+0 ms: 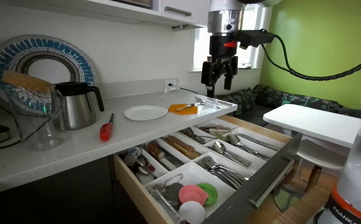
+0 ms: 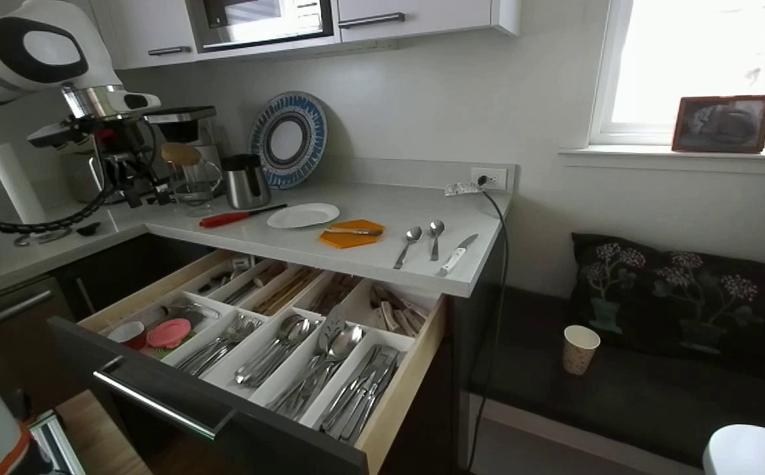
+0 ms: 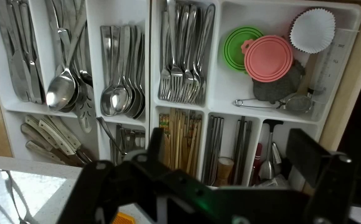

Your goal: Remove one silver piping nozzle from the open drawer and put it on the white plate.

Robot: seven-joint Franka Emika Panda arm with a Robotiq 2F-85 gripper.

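The open drawer (image 1: 140,199) (image 2: 405,379) (image 3: 344,99) shows in all views, its tray split into compartments. In the wrist view, a silver cone-shaped piece (image 3: 276,153), apparently the piping nozzle, lies in the rear right compartment beside a black-handled scoop and a red-handled tool. The white plate (image 1: 146,112) lies on the counter in both exterior views (image 2: 303,215); the wrist view does not show it. My gripper (image 1: 219,87) is open and empty, high above the drawer and counter. It also shows in an exterior view (image 2: 148,198) and in the wrist view (image 3: 230,143), fingers wide apart.
The counter edge (image 1: 105,149) overhangs the drawer's rear. On the counter stand a steel kettle (image 1: 77,109), a glass pitcher (image 1: 40,124) and a patterned plate (image 1: 85,67). A red lighter (image 1: 106,130) and an orange dish (image 1: 193,110) flank the white plate. Wall cabinets (image 1: 185,17) hang above.
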